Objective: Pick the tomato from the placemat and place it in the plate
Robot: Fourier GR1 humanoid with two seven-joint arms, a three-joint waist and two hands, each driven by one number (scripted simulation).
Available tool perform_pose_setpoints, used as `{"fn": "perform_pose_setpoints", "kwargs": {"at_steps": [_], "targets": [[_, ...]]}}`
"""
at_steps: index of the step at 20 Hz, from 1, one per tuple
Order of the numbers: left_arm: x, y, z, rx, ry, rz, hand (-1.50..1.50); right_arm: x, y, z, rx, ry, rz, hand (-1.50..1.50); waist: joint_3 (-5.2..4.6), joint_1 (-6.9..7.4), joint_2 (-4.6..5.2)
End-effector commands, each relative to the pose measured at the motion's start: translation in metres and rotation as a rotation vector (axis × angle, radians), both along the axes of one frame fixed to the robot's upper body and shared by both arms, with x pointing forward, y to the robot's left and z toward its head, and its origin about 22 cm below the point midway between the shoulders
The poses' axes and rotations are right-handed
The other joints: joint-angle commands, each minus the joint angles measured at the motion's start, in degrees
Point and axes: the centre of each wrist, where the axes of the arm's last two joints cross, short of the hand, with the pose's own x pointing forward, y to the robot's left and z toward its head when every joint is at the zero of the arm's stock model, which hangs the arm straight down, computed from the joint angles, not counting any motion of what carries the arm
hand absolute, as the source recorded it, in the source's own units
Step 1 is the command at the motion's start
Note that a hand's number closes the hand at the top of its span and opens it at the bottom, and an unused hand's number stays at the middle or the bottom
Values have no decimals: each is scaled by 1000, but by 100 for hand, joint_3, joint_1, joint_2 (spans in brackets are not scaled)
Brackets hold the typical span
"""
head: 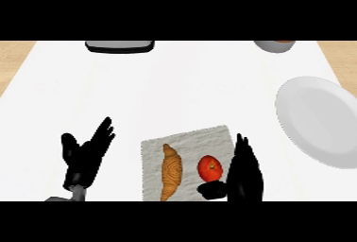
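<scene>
A red tomato (210, 168) lies on the right part of a grey placemat (199, 139), near the view's lower middle. My right hand (244, 175) stands right beside the tomato on its right, fingers straight and pointing away, thumb (211, 190) reaching under the tomato's near side; it does not curl round it. The white plate (317, 120) lies at the right edge, apart from the hand. My left hand (85, 158) rests open at the lower left, fingers up.
A brown croissant (170, 171) lies on the placemat left of the tomato. A dark tray-like object (119, 46) sits at the far edge, and a grey bowl (274, 45) at the far right. Wooden surface borders the white counter on both sides.
</scene>
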Motion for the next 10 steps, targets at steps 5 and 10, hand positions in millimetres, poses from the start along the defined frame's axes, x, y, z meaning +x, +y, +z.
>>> {"fn": "perform_pose_setpoints", "kwargs": {"at_steps": [5, 10], "targets": [[1, -5, -1, 10, -23, -4, 0, 9, 17, -15, 32, 167, -134, -150, 2, 13, 3], [9, 6, -1, 2, -1, 4, 0, 18, 14, -41, 32, 225, -41, 150, 3, 1, 9]]}}
